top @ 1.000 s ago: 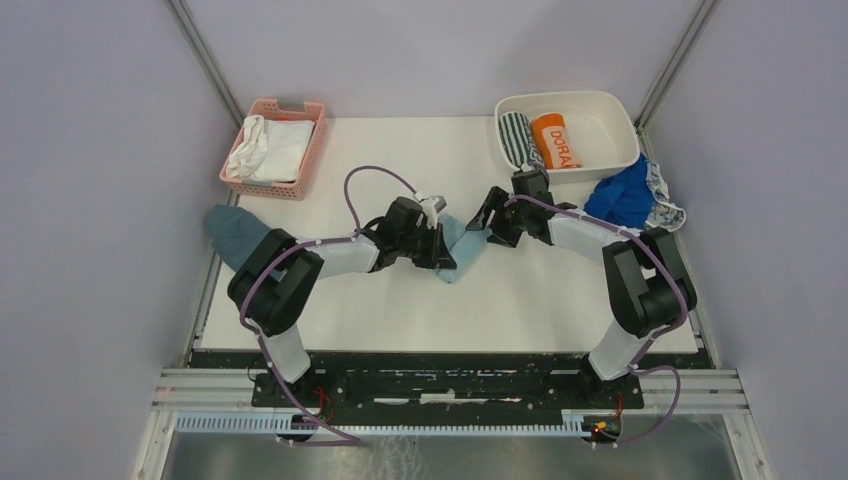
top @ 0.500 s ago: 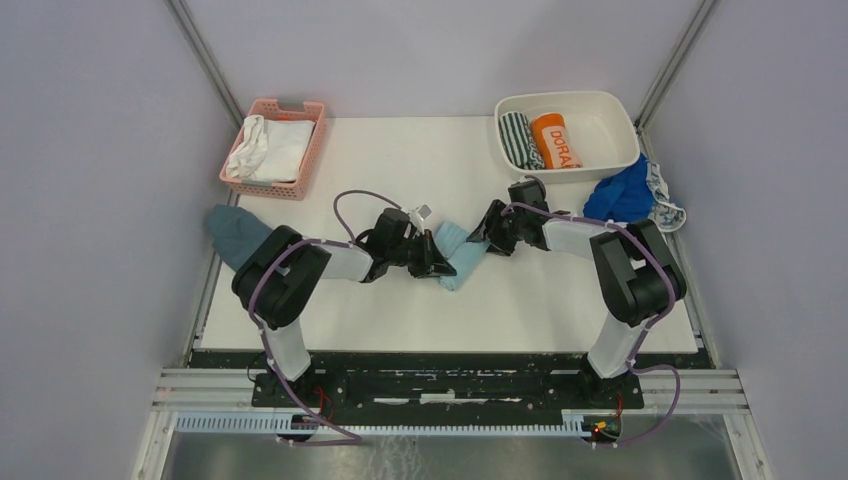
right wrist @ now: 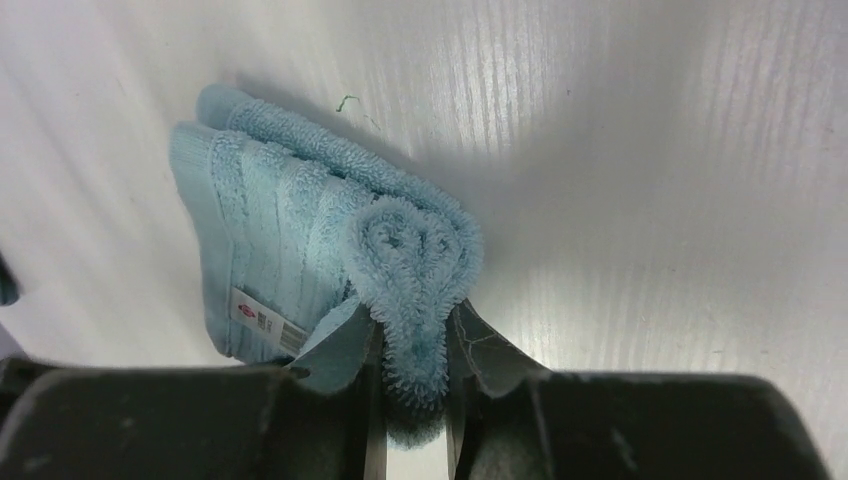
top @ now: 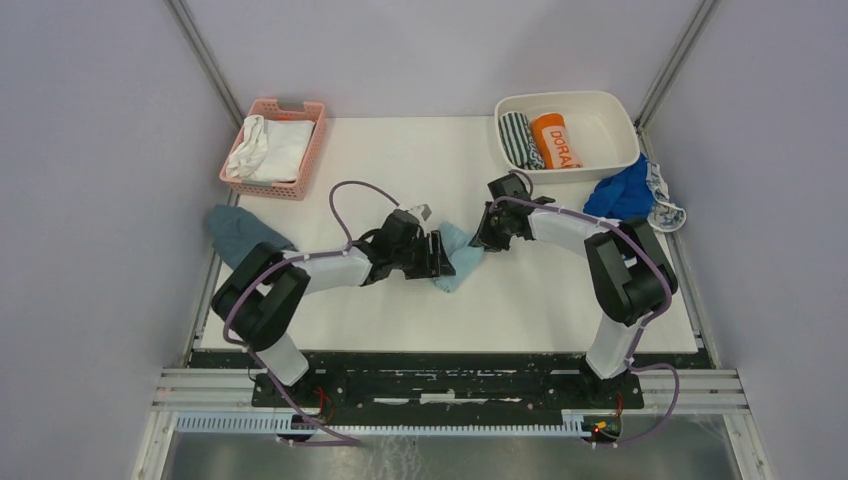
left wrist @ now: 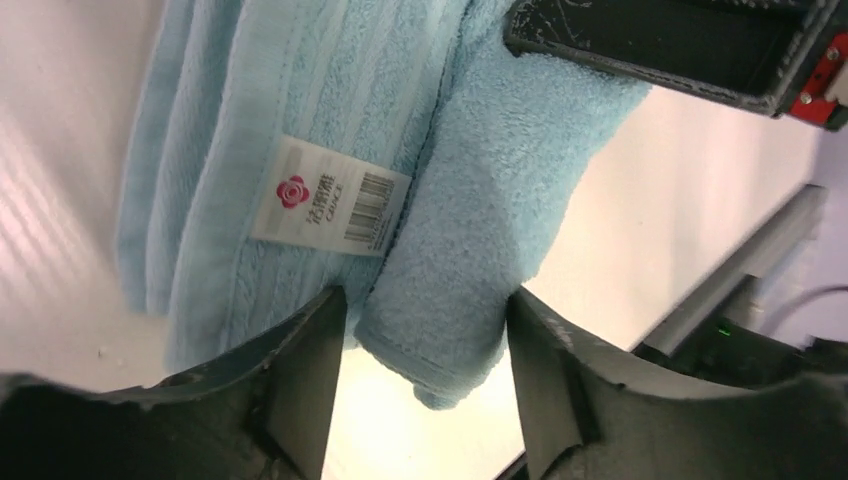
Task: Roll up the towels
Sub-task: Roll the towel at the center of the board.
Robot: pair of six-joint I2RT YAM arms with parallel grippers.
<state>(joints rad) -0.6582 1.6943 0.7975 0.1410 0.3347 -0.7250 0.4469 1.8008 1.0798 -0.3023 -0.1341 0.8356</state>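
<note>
The light blue towel [top: 457, 256] lies partly rolled in the middle of the table, with its label [left wrist: 330, 195] facing up. My left gripper [top: 436, 258] stands open at its left end; the folded towel end [left wrist: 470, 250] sits loose between the fingers [left wrist: 300, 385]. My right gripper [right wrist: 412, 375] is shut on the towel's rolled end [right wrist: 410, 260] from the right side [top: 488, 232]. The royal blue towel [top: 620, 195] is bunched at the table's right edge on top of the whitish patterned towel [top: 668, 210].
A pink basket [top: 280, 104] of white cloths stands at the back left. A white bin [top: 565, 97] at the back right holds a striped roll and an orange roll. A dull teal-grey cloth [top: 234, 232] hangs off the left edge.
My left gripper has opened and let go of the light blue towel. My right gripper has closed on the towel's rolled end. Both arms have shifted slightly.
</note>
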